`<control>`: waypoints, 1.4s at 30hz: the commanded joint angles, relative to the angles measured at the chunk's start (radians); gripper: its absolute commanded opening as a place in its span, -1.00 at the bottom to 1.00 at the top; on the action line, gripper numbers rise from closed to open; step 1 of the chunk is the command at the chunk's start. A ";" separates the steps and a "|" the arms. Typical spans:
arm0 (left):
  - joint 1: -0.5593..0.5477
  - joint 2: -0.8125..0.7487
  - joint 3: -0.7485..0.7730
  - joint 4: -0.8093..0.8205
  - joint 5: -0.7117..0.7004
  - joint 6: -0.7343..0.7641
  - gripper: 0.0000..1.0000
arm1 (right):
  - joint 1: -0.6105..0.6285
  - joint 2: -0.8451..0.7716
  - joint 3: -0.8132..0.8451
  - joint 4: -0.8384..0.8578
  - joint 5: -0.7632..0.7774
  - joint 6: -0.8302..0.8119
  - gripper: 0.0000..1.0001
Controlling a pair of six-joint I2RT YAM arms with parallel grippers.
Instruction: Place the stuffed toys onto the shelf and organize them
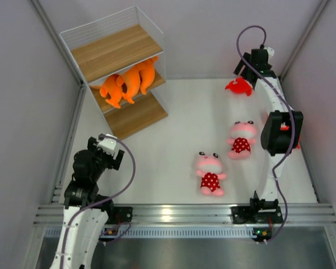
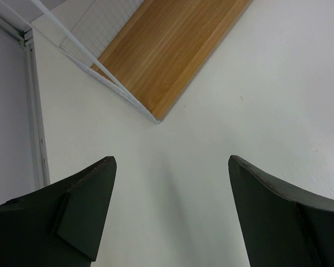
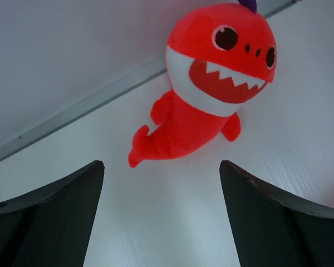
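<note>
- Top view: the shelf (image 1: pixel 115 50) sits off at 10 o'clock, turned at an angle to the table (image 1: pixel 173 112) edges. The orange sharks (image 1: pixel 129 83) are bunched together on its middle board, touching each other, with one poking out past the left end.
- Same view: one red shark (image 1: pixel 239 86) lies on the table at about 1 o'clock, right next to my right claw (image 1: pixel 247 67), which is stretched out to the far side. Can't really make out the jaws from up here.
- The two pink animals (image 1: pixel 211 172) in dotted dresses lie face up, one near the middle and the other (image 1: pixel 241 139) towards 2 o'clock from it, close together but not touching.
- There's a bit of red (image 1: pixel 284 128) peeking out behind my right arm at 3 o'clock, mostly hidden, no idea what it is.
- My left claw (image 1: pixel 113 157) hangs at 8 o'clock, just below the shelf's near corner.
- Left wrist view: jaws spread wide and nothing between them, just bare table. The shelf's bottom board runs up to 12 o'clock, with its corner just ahead of my fingertips (image 2: pixel 94 189).
- Right wrist view: jaws wide apart too, gripping nothing. The red shark lies at 12 to 1 o'clock just past the tips, toothy mouth facing me, tail pointing to 8 o'clock, not touching either finger.
</note>
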 commanded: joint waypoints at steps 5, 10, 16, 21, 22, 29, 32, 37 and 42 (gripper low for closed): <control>0.056 0.023 0.065 -0.012 0.069 0.038 0.76 | -0.076 0.297 0.175 0.090 0.083 0.301 0.72; 0.082 0.038 0.072 -0.019 0.064 0.056 0.77 | -0.074 0.423 0.234 0.214 -0.008 0.389 0.72; 0.131 0.066 0.112 -0.025 0.122 0.076 0.77 | -0.074 0.503 0.240 0.317 -0.028 0.451 0.36; 0.143 0.072 0.108 -0.027 0.127 0.075 0.76 | -0.070 0.474 0.188 0.336 -0.023 0.417 -0.86; 0.143 0.068 0.108 -0.025 0.130 0.076 0.76 | -0.068 0.451 0.163 0.354 -0.017 0.379 -1.00; 0.145 0.037 0.123 -0.027 0.167 0.052 0.77 | -0.035 0.035 -0.333 0.590 -0.061 0.158 -1.00; 0.145 0.028 0.144 -0.028 0.202 0.008 0.74 | 0.027 -0.159 -0.523 0.619 -0.150 0.081 -1.00; 0.145 -0.001 0.190 -0.028 0.311 -0.083 0.68 | 0.172 -0.466 -0.768 0.626 -0.187 -0.033 -1.00; 0.143 -0.020 0.226 -0.035 0.262 -0.172 0.73 | 0.421 -0.687 -0.796 0.463 -0.282 -0.230 -1.00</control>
